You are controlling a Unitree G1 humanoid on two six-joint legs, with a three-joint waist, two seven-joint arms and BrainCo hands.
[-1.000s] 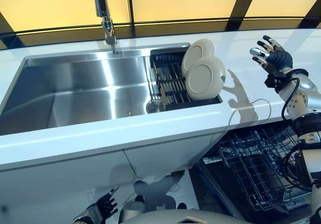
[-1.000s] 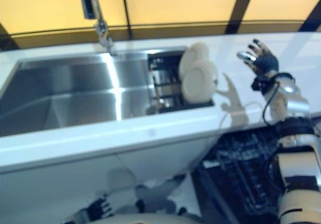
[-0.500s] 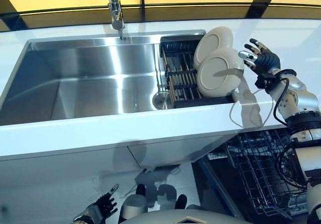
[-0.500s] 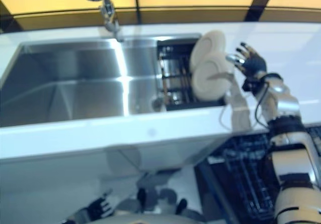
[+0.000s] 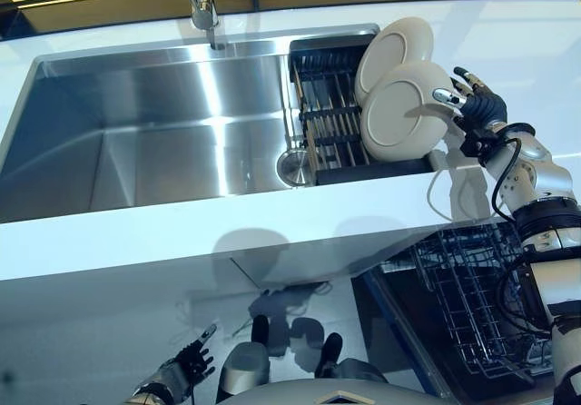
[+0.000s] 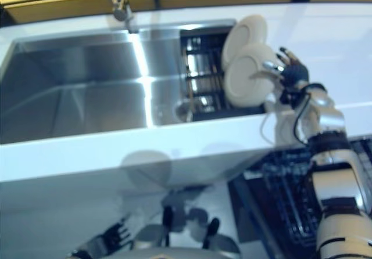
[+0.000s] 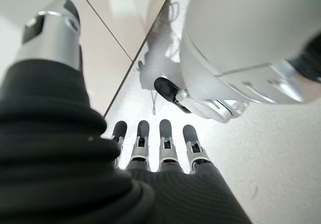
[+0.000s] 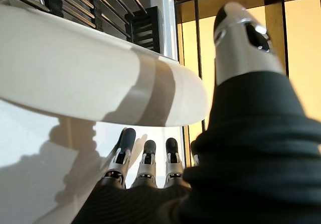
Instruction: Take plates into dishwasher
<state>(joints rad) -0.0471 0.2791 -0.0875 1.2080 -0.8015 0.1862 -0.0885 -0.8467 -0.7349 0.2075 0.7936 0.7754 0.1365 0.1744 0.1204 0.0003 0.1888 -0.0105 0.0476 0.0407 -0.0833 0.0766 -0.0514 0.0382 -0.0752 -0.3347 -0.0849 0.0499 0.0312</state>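
Reaching toward front plate with right hand — fingers straight and spread, thumb over the plate's rim, nothing gripped. Rim seen between thumb and fingers in right wrist view; contact cannot be told. Back plate leaning just behind, both standing tilted in dark rack at the hand-side end of steel sink. Open dishwasher basket below the hand, under white counter. Left hand hanging low, well apart — fingers straight, relaxed, holding nothing.
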